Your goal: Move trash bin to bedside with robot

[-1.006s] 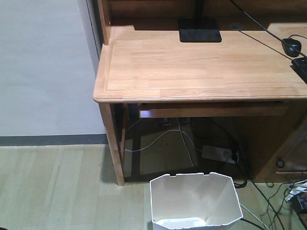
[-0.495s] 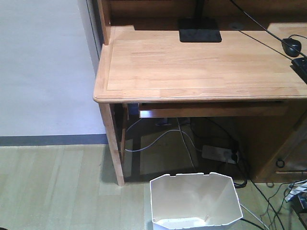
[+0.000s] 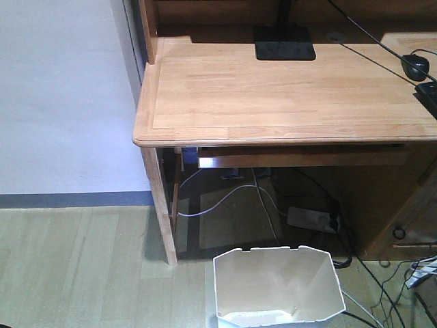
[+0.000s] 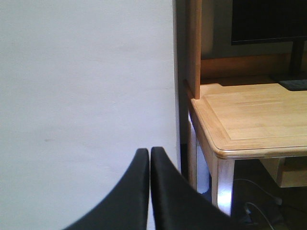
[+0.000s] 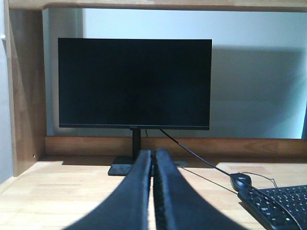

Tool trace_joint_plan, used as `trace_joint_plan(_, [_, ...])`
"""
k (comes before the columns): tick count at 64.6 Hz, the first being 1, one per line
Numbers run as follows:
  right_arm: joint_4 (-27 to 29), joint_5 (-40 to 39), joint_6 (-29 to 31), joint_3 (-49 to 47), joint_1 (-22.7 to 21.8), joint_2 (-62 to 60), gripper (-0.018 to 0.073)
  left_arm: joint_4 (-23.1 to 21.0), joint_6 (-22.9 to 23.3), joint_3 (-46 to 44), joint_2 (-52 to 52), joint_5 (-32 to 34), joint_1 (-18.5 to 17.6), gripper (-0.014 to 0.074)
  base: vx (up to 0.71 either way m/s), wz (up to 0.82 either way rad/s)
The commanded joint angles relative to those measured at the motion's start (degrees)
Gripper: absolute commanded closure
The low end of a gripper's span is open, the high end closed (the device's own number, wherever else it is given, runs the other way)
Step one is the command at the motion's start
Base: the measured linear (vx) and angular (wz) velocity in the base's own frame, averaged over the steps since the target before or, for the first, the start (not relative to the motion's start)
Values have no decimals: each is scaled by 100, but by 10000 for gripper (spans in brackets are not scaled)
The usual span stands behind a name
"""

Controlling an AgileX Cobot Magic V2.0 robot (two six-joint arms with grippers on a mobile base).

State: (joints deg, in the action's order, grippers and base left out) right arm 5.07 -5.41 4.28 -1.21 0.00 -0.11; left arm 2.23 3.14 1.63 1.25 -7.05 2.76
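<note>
From the front view we note the trash bin [image 3: 276,283] standing upright on the plank floor [image 3: 75,266]. It is white with its open top toward us, just in front of the wooden desk [image 3: 273,89] and near the desk's left front leg. The frame edge cuts off its base. Behind it, under the desk, lie loose cables [image 3: 225,200] and a power strip [image 3: 311,219]. Left gripper [image 4: 149,152]: jaws pressed together, holding nothing, raised beside the pale wall [image 4: 86,96] off the desk's left corner. Right gripper [image 5: 152,153]: jaws together, empty, raised in front of the desk, facing a dark monitor [image 5: 134,84], with mouse [image 5: 241,181] and keyboard [image 5: 280,206] to its right.
</note>
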Motion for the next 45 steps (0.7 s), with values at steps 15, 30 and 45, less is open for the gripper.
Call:
trace_joint_plan(15, [33, 670, 50, -1571, -22, 1883, 568, -26, 25, -119, 29, 414, -12, 603, 0, 0])
trace_joint_plan(30, [27, 1077, 50, -1816, -22, 2881, 568, -26, 25, -119, 29, 414, -12, 603, 0, 0])
trace_joint_plan(45, [160, 1227, 23, -1816, -27, 3144, 564, -26, 25, -119, 29, 414, -12, 603, 0, 0])
